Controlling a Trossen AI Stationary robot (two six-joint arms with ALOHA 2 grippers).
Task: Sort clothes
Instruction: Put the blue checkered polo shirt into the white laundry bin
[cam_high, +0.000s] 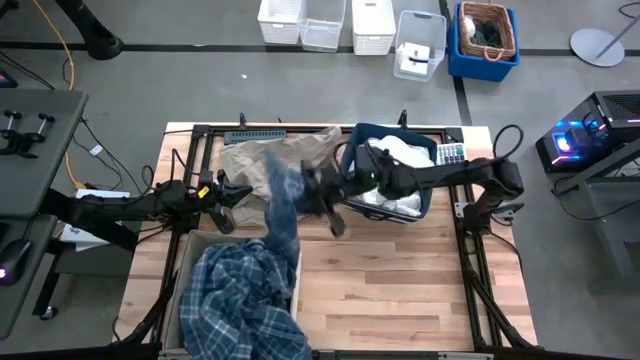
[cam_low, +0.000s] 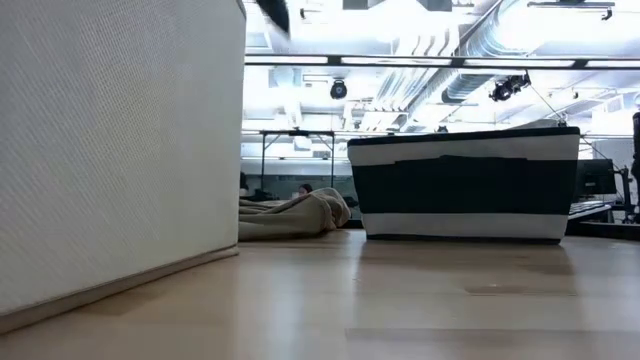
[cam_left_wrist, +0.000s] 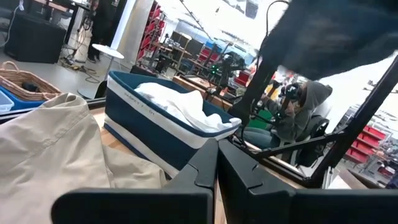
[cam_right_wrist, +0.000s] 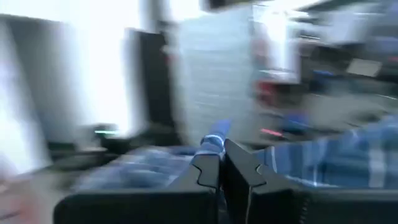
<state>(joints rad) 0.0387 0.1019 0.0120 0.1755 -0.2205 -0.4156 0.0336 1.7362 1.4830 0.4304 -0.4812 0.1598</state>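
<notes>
The blue-and-white plaid shirt (cam_high: 245, 295) lies mostly in a white box (cam_high: 185, 270) at the table's near left. A strip of it (cam_high: 283, 205) rises to my right gripper (cam_high: 312, 186), which is shut on it above the table's middle. My left gripper (cam_high: 238, 195) is shut and empty, just left of that strip. The beige-khaki garment (cam_high: 285, 152) lies on the table at the far side and also shows in the left wrist view (cam_left_wrist: 50, 143). The white garment (cam_high: 395, 152) lies in a navy basket (cam_high: 432, 195). The dark grey garment is in the wicker basket beyond the table. My right gripper pinches a bit of the plaid shirt's upper end (cam_right_wrist: 214, 138) between its two fingertips. The shirt hangs below and trails toward the near left, with its bulk (cam_high: 240, 300) resting in the white box. Whether the fingers have an edge or a fold, I cannot tell.
The white box's wall (cam_low: 120, 150) fills the left of the low view, with the beige garment (cam_low: 295, 213) and the striped basket (cam_low: 465, 185) beyond. A remote-like keypad (cam_high: 450, 154) lies by the basket. A seated person (cam_left_wrist: 298, 112) shows past the table's frame.
</notes>
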